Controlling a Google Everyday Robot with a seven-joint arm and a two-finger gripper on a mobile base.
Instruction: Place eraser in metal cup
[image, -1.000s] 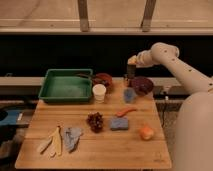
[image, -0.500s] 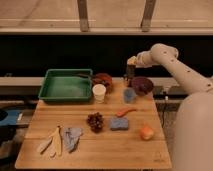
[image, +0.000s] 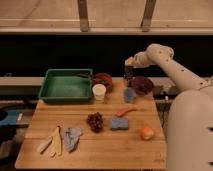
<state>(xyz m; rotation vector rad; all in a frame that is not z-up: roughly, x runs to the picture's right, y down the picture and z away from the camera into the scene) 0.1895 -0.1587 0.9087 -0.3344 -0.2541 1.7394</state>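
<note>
A: Gripper where?
B: Far edge of bench, right of ctr, directly over metal cup. Touching or not: can't tell. Spread or pressed together: can't tell either.
A: Eraser?
B: Can't pick out.
A: Nr the cup?
B: Dark bowl just to its right, light-blue cup just twd front edge. White paper cup left of those, beside green tray at far-left corner. Orange fruit nr front-right corner.
</note>
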